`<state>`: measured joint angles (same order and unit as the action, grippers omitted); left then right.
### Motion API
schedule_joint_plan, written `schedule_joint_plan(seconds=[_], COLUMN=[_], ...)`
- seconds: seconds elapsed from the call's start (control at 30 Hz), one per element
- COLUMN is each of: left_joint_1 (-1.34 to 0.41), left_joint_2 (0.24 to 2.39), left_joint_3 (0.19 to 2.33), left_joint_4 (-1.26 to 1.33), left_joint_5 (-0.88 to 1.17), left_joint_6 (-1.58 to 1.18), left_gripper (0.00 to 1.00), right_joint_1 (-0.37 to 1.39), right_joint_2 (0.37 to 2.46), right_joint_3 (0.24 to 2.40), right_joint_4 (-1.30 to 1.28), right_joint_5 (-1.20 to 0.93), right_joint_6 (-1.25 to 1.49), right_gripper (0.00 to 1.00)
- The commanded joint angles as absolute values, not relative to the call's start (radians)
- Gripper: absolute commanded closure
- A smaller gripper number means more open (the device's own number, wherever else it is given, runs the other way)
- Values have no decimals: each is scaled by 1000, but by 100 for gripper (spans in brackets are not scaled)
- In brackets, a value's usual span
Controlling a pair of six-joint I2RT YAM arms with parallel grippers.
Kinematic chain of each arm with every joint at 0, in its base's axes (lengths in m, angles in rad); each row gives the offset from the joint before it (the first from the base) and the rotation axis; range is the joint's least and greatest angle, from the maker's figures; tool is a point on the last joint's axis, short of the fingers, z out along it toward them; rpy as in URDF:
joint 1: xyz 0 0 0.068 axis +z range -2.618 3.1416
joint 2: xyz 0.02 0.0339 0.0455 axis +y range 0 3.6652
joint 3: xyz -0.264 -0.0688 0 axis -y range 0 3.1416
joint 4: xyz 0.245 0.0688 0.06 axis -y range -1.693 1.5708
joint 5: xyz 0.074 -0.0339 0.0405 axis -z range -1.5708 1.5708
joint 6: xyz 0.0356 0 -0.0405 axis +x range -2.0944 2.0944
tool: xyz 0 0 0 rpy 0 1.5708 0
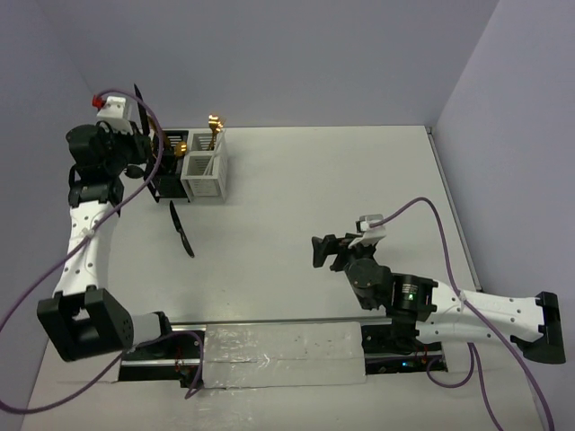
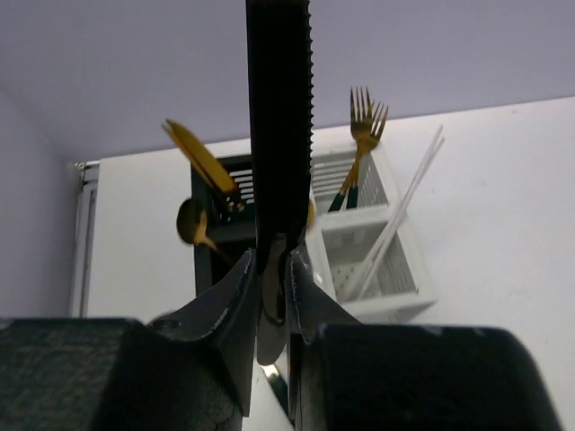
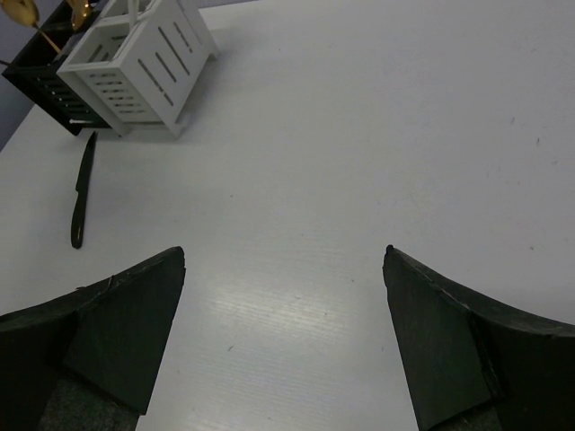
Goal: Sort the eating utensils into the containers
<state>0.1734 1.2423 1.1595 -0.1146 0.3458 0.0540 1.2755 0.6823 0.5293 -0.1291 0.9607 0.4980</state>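
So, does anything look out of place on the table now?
Yes: one black knife lies flat on the table, close to the white caddy but outside both caddies. The other utensils in view stand inside them, except a second black knife clamped in the left gripper.

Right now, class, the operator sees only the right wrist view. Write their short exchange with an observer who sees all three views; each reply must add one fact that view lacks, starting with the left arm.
Operator: What is the left arm doing?
Observer: The left gripper is shut on a black serrated knife.
Operator: Where is it holding that?
Observer: In the top view it is raised beside the black caddy, with the knife not yet inside.
Operator: What stands in the white caddy?
Observer: It holds gold forks and thin white sticks.
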Motion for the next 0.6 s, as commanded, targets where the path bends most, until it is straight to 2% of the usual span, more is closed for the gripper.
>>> schedule_joint_plan(seconds=[0.0,0.3,0.57], left_joint_1=[152,121,112], left_joint_2=[1369,1771,1980], left_joint_3=[1271,1595,1715], left_joint_4=[106,216,334], left_joint_5=[304,246,238], left_joint_6=[-38,-23,-38], left_gripper=[100,100,100], right_joint_1=[1269,1269,1269], right_joint_2=[693,779,883], right_joint_3=[587,675,790], right_joint_4=[-129,-205,-259], right_joint_5=[1017,1075,1109], right_joint_6=[517,572,578], right_gripper=[3,3,3])
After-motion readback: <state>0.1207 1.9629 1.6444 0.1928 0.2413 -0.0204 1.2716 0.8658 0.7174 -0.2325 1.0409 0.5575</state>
